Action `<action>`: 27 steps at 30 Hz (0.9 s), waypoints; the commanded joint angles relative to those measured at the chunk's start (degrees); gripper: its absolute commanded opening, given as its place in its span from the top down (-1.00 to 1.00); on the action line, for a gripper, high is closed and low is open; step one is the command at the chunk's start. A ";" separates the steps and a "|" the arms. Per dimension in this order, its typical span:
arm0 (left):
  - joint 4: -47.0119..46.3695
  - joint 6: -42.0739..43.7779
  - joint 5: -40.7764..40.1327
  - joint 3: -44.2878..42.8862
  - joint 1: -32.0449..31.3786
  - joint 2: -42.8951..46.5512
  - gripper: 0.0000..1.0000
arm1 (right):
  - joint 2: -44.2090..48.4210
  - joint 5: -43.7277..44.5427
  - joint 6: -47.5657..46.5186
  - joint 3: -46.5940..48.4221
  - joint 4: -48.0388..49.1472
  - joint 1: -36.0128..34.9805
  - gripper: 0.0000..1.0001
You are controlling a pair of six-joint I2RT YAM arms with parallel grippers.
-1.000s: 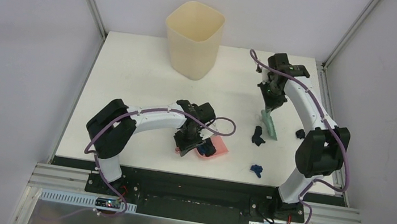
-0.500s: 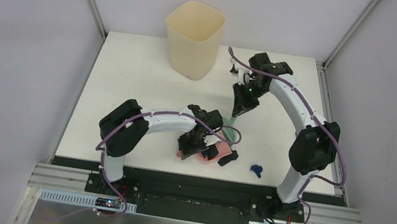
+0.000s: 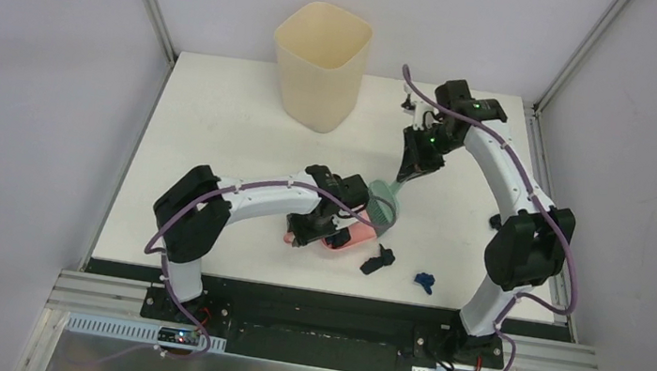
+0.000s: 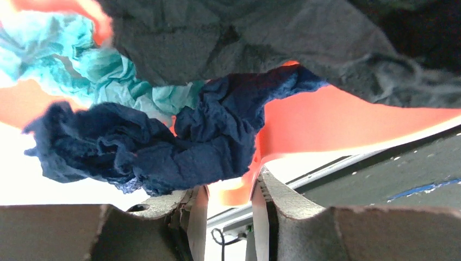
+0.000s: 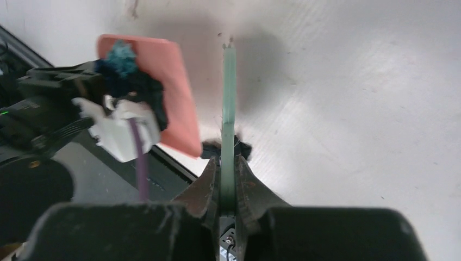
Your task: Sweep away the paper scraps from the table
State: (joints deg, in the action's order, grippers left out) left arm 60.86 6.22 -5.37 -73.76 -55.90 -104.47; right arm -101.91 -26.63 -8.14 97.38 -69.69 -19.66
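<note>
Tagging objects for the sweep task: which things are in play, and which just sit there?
In play: paper scraps, green brush in right gripper, pink dustpan in left gripper, table.
Just there: cream bin, untouched, far edge.

I see my left gripper [image 4: 228, 202] pinching the dustpan [image 4: 337, 125]. Just beyond the fingers [image 4: 277, 209], dark blue scraps [image 4: 163, 147], a teal scrap [image 4: 81, 60] and a black scrap [image 4: 244, 38] lie piled together on it.
</note>
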 commanded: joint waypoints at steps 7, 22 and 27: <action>12.54 -5.13 0.00 0.18 -0.80 7.93 0.97 | 5.66 2.45 1.83 0.83 4.13 5.33 1.00; -2.29 -6.04 2.93 4.98 -2.56 3.88 0.62 | 8.18 3.00 1.40 -1.06 4.52 6.84 1.00; -2.89 -8.19 0.88 4.40 -3.00 1.77 0.27 | 8.30 4.00 1.59 -1.72 4.53 7.17 1.00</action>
State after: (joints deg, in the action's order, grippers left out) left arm 61.23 0.32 -3.07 -69.19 -58.24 -102.30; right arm -96.47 -23.38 -7.11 95.85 -66.70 -12.93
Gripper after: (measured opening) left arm 0.316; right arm 0.086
